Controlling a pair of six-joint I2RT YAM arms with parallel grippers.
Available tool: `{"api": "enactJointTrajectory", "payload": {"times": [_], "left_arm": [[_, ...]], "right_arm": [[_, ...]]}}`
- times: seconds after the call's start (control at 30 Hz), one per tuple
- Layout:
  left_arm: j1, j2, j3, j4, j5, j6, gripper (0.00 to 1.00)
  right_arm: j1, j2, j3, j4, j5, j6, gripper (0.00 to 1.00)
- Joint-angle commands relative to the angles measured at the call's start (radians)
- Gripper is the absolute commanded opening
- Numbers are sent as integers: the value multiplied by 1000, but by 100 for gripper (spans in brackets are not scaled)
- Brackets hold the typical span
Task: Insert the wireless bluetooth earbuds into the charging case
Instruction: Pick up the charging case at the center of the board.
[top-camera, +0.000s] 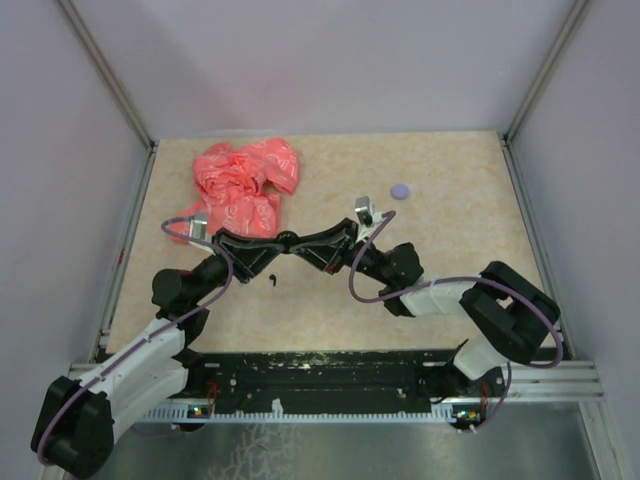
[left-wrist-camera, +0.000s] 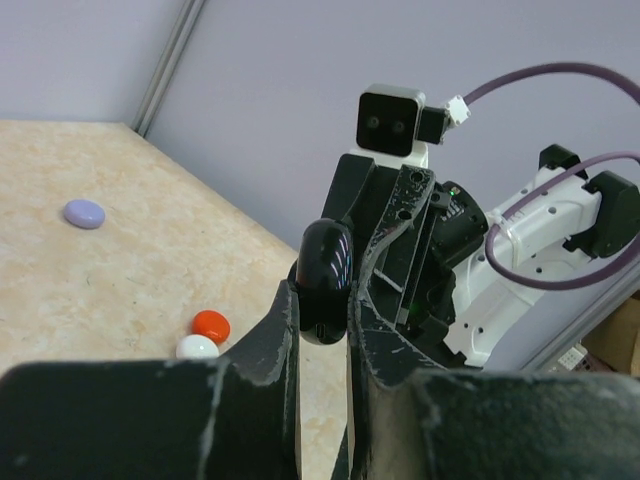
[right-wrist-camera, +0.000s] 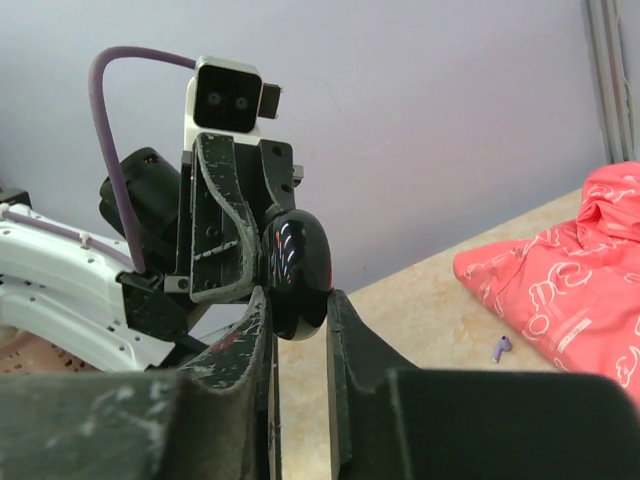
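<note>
The left gripper (left-wrist-camera: 322, 297) and right gripper (right-wrist-camera: 297, 300) both clamp the black case (left-wrist-camera: 326, 262); a black earbud (top-camera: 272, 279) lies loose beside the left one.

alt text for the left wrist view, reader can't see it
The left gripper is shut on a glossy black charging case, with the right gripper closed on it from the opposite side. A red disc and a white disc lie side by side on the beige table at left, a pale purple disc farther away.
</note>
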Motion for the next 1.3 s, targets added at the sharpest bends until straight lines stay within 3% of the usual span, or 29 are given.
{"api": "enactJointTrajectory", "payload": {"times": [0.0, 0.07, 0.3, 0.43, 0.53, 0.67, 0.8, 1.27], "left_arm": [[-5, 0, 7, 0, 32, 3, 3], [-6, -2, 15, -18, 33, 13, 6], [-3, -40, 36, -162, 11, 110, 33], [-4, -37, 103, -303, 58, 205, 52], [-4, -19, 176, -434, 98, 274, 59], [-4, -7, 216, -477, 121, 326, 61], [-4, 3, 252, -468, 188, 377, 64], [-4, 98, 313, -521, 280, 443, 59]], "right_arm": [[2, -17, 62, 78, -72, -5, 6], [-2, -33, 61, 59, -80, -19, 0], [-77, -126, 56, -132, -219, -76, 0], [-103, -213, 107, -483, -283, -243, 0], [-104, -263, 179, -781, -294, -417, 0], [-105, -291, 284, -1084, -289, -574, 0], [-107, -290, 360, -1259, -292, -639, 0], [-105, -289, 504, -1537, -306, -768, 0]]}}
